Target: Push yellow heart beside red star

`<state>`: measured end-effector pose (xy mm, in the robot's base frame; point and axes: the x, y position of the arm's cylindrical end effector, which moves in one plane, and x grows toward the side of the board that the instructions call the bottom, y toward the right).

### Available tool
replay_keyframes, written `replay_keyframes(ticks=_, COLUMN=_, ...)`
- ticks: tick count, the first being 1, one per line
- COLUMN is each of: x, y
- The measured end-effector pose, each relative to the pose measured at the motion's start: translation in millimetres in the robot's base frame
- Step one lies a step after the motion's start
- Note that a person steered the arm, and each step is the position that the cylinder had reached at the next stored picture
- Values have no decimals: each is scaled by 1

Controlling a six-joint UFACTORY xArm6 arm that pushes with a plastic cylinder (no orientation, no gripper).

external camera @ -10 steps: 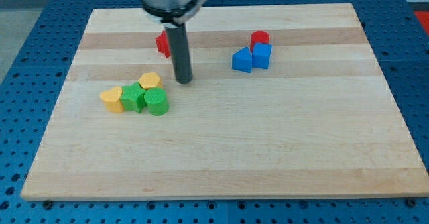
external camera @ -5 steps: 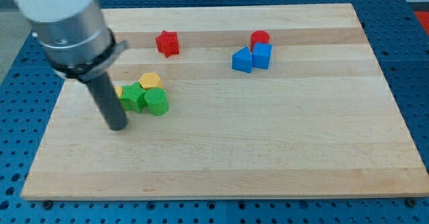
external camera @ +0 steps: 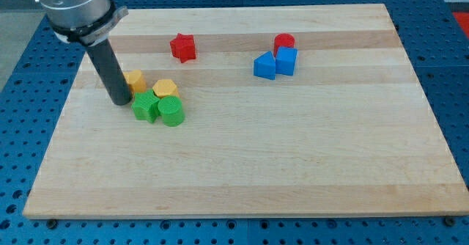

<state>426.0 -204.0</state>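
The yellow heart [external camera: 135, 80] lies at the view's left of the board, just above the green star [external camera: 145, 106]. The red star [external camera: 182, 47] sits near the view's top, up and to the right of the heart, well apart from it. My tip [external camera: 119, 100] rests on the board right against the heart's lower left side, touching or nearly touching it. The rod rises up and to the left from there.
A yellow hexagon [external camera: 165, 89] and a green cylinder [external camera: 171, 111] sit beside the green star. A red cylinder [external camera: 284, 42] and two blue blocks [external camera: 265, 66], [external camera: 286, 60] cluster at the view's upper right. The board's left edge [external camera: 61, 113] is close to my tip.
My tip swung from beside the red star down to the board's left, then moved up. The yellow heart has shifted up and right, away from the green star's left side.
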Motion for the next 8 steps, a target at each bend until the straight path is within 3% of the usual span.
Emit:
replay_keyframes(ticks=2, x=-39, y=0)
replay_keyframes(ticks=5, x=-19, y=9)
replay_keyframes(ticks=8, x=-38, y=18)
